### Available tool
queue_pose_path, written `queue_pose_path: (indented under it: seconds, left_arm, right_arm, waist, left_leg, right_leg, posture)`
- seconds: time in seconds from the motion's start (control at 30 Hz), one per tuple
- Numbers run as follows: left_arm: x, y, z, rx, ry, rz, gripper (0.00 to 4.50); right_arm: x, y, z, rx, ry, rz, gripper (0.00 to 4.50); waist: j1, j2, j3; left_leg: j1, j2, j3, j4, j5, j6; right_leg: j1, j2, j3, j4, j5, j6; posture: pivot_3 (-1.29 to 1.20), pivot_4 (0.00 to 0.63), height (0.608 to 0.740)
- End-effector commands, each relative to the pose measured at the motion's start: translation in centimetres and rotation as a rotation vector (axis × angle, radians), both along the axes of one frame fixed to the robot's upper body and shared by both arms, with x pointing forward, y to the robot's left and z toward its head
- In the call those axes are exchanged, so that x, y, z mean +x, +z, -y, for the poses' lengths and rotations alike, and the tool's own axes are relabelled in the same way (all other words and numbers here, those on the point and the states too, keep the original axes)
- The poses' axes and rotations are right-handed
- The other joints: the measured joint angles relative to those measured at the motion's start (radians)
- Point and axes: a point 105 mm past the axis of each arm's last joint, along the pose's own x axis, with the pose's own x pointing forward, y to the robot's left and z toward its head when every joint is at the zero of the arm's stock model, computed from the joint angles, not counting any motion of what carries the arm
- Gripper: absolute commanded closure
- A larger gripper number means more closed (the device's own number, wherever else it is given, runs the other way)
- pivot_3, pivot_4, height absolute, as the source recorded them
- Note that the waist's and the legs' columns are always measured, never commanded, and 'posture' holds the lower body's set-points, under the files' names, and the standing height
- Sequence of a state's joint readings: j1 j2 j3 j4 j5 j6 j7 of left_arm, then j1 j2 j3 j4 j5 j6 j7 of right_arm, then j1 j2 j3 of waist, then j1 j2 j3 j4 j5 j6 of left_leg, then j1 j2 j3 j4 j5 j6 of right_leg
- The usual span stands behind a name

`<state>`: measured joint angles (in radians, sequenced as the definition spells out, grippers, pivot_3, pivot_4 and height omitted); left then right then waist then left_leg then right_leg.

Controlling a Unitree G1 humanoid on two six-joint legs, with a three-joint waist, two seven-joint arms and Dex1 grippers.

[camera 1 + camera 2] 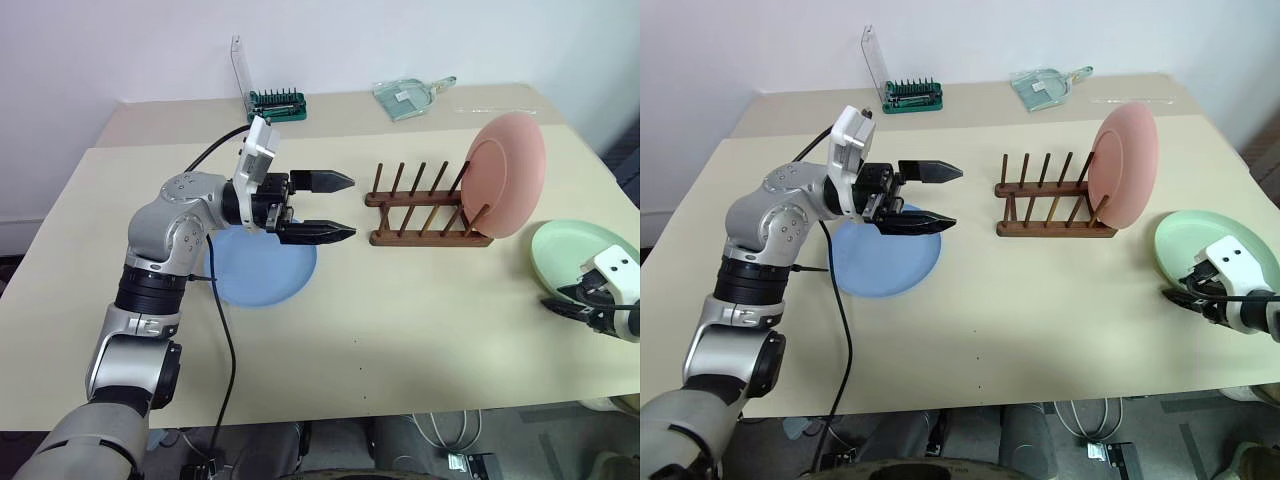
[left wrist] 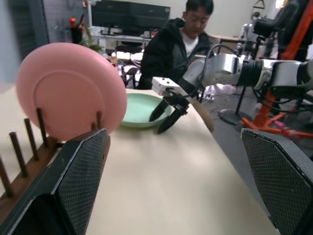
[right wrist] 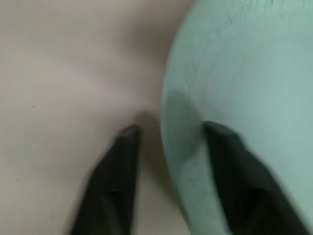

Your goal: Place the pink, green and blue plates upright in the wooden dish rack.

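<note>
Head views: pink plate [image 1: 506,174] is stood upright at the 3 o'clock end of the wooden dish rack [image 1: 428,218]; blue plate [image 1: 262,266] lies flat at 9 o'clock beneath the wide-open left gripper [image 1: 343,206].

Right wrist view: green plate [image 3: 254,93] rim is straddled by the right gripper [image 3: 171,132], fingers apart, not yet clamped. A shallow bite could let the plate slip.

No legible writing is seen.
</note>
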<state>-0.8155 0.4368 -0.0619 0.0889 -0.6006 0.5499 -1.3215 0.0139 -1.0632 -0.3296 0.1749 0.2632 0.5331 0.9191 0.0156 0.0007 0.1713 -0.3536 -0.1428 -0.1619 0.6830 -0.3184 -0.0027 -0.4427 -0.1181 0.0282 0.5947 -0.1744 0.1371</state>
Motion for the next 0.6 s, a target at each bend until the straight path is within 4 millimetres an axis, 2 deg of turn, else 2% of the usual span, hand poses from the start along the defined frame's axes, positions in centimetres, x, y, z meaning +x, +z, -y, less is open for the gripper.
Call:
queue_pose_path:
  seconds: [0.03,0.1,0.2,0.27,0.33,0.37,0.43,0.47,0.5,0.57,0.6]
  left_arm:
    - [-0.3,1.3,0.1,-0.018,0.002,0.063,0.00]
    - [-0.1,1.3,0.2,-0.017,0.010,0.064,0.00]
    - [0.1,1.3,0.2,-0.017,0.016,0.064,0.00]
    - [0.2,1.3,0.3,-0.018,0.016,0.065,0.00]
    - [0.3,1.3,0.5,-0.016,0.019,0.068,0.00]
    - [0.4,1.3,0.5,-0.015,0.020,0.068,0.00]
    - [0.5,1.3,0.6,-0.014,0.024,0.067,0.00]
    - [0.5,1.3,0.5,-0.015,0.026,0.066,0.00]
    - [0.6,1.3,0.5,-0.015,0.030,0.066,0.00]
    - [0.6,1.3,0.5,-0.014,0.033,0.066,0.00]
    - [0.7,1.3,0.4,-0.016,0.037,0.063,0.00]
  right_arm:
    - [0.3,1.5,1.0,-0.048,-0.025,0.035,4.37]
    - [1.1,3.1,2.4,-0.161,-0.056,0.107,4.45]
    - [3.1,7.2,3.9,-0.216,-0.148,0.291,4.45]
    - [4.3,10.1,4.4,-0.254,-0.188,0.413,4.45]
    - [5.7,14.4,4.2,-0.217,-0.237,0.611,4.45]
    - [6.2,17.1,3.7,-0.252,-0.224,0.719,4.45]
    - [6.7,22.3,1.9,-0.144,-0.196,0.951,4.45]
    - [6.7,24.6,0.3,-0.039,-0.145,1.066,4.45]
    - [6.5,26.9,-1.2,0.165,-0.104,1.172,4.45]
    - [6.0,29.0,-2.7,0.376,-0.044,1.255,4.45]
    - [5.2,30.6,-4.3,0.483,0.060,1.308,4.45]
  waist:
    - [-0.002,0.000,0.000]
    - [-0.003,0.000,0.000]
    - [-0.004,0.000,0.000]
    - [-0.006,0.001,0.000]
    - [-0.007,0.002,0.000]
    - [-0.008,0.003,0.000]
    - [-0.011,0.004,0.001]
    - [-0.011,0.005,0.001]
    - [-0.012,0.004,0.001]
    - [-0.011,0.004,0.001]
    - [-0.008,0.003,0.001]
  left_leg:
    - [0.000,0.000,0.000,0.000,0.000,0.000]
    - [0.001,0.000,0.000,0.000,0.000,0.000]
    - [0.000,0.000,0.001,0.000,0.000,0.000]
    - [0.000,0.000,0.001,-0.001,0.000,0.000]
    - [0.000,0.000,0.001,-0.001,0.000,0.000]
    - [0.000,0.001,0.001,-0.002,0.000,0.000]
    - [-0.001,0.000,0.002,-0.002,0.000,0.000]
    - [-0.001,0.000,0.002,-0.002,0.000,0.000]
    - [-0.001,0.001,0.002,-0.003,0.000,0.000]
    - [-0.001,0.002,0.001,-0.003,0.000,0.000]
    - [-0.001,0.002,0.000,-0.004,0.000,0.000]
  right_leg:
    - [0.000,0.000,0.000,0.000,0.000,0.000]
    - [0.000,0.000,0.000,0.000,0.000,0.000]
    - [0.000,0.000,0.000,0.000,0.000,0.000]
    - [-0.001,0.000,0.000,0.000,0.000,0.000]
    - [-0.002,0.000,0.001,0.000,0.000,0.000]
    - [-0.002,0.000,0.001,0.000,0.000,0.000]
    - [-0.002,0.000,0.001,0.000,0.000,0.000]
    - [-0.002,0.000,0.001,0.000,0.000,0.000]
    - [-0.003,0.000,0.001,0.000,0.000,0.000]
    - [-0.002,0.001,0.001,-0.001,0.000,0.000]
    - [-0.002,0.001,0.001,-0.001,0.000,0.000]
  posture:
    - [0.00,0.150,0.740]
    - [0.00,0.150,0.740]
    - [0.00,0.150,0.740]
    - [0.00,0.150,0.740]
    - [0.00,0.150,0.740]
    - [0.00,0.150,0.740]
    - [0.00,0.150,0.740]
    - [0.00,0.150,0.740]
    - [0.00,0.150,0.740]
    - [0.00,0.150,0.740]
    - [0.00,0.150,0.740]
